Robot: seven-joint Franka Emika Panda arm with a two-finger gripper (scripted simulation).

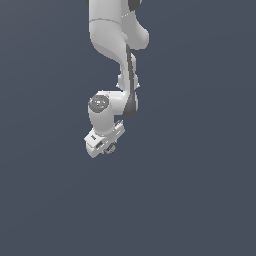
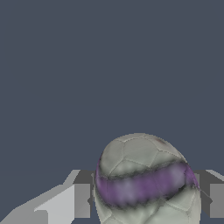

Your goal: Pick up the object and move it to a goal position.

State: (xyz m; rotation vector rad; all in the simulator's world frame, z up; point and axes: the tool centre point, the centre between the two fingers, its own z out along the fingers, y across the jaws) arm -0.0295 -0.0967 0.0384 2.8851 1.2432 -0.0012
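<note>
Between gripper (image 2: 142, 201) fingers: ball (image 2: 144, 179)

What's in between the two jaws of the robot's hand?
The ball sits between the jaws of the gripper, filling the gap. The wrist view shows it best.

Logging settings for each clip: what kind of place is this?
Seemingly a bare simulated scene, no real room: a flat slate-grey backdrop, one white arm with its end effector, and a streaked ball between its fingers.

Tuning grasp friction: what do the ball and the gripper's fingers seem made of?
Ball: looks like matte stitched leather or vinyl, given its panel seams and purple band. Fingers: seem hard matte grey plastic or metal, flat-faced. Renders leave both uncertain.
</note>
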